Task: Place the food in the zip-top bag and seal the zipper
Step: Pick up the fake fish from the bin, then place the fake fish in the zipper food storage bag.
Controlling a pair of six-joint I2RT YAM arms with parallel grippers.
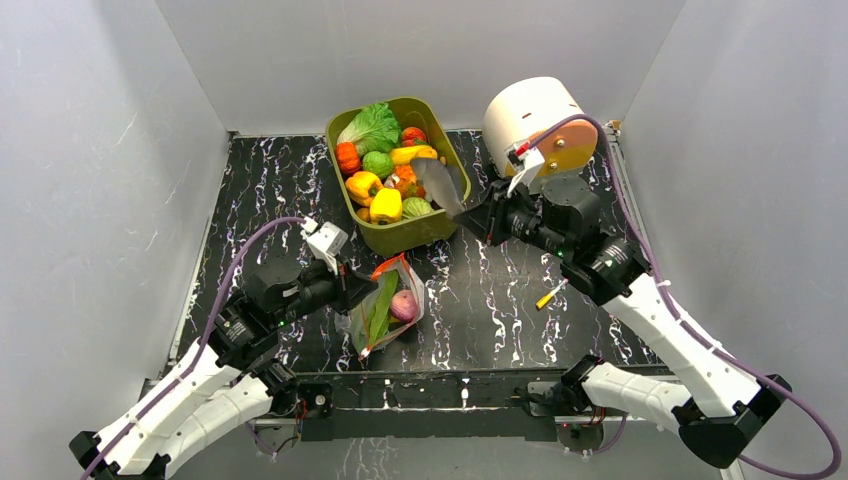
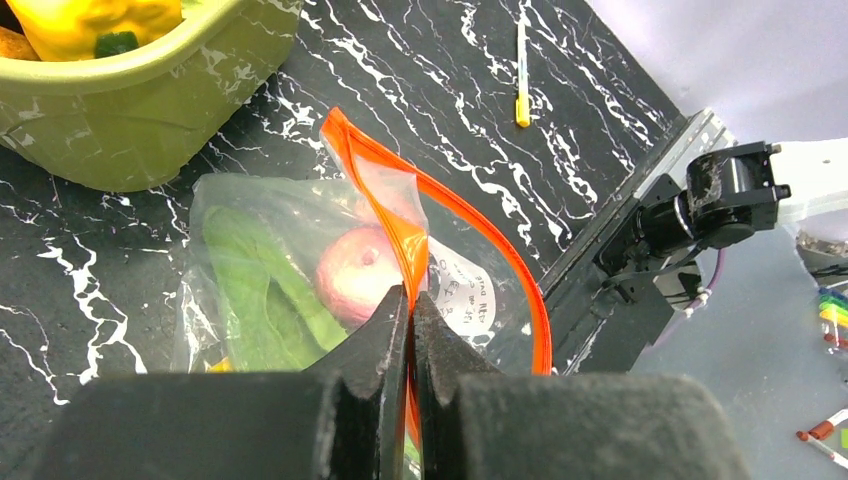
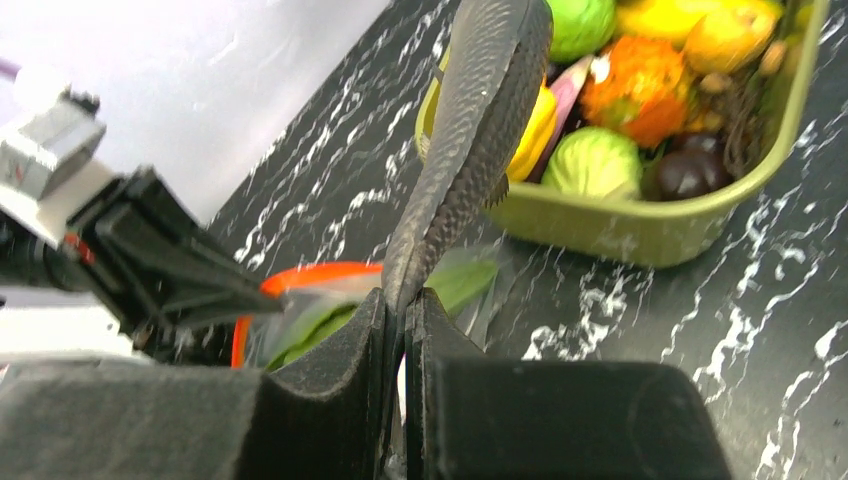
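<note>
Left gripper (image 2: pixel 410 296): clenched on zipper (image 2: pixel 383 197), holding the mouth open.
Right gripper (image 3: pixel 401 297): pinching toy fish (image 3: pixel 478 120) by its tail; probably light, slick, may swivel.
Zip-top bag (image 1: pixel 412 290): table's (image 1: pixel 500 300) near edge, left of centre; limp film, grip the strip.

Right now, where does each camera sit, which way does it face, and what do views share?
Top external: overhead from the near edge, looking down on the table; left gripper and right gripper show.
Left wrist: facing the zip-top bag; left gripper pinches the zipper.
Right wrist: facing the tub; right gripper holds a grey fish.
All share zip-top bag, tub.
</note>
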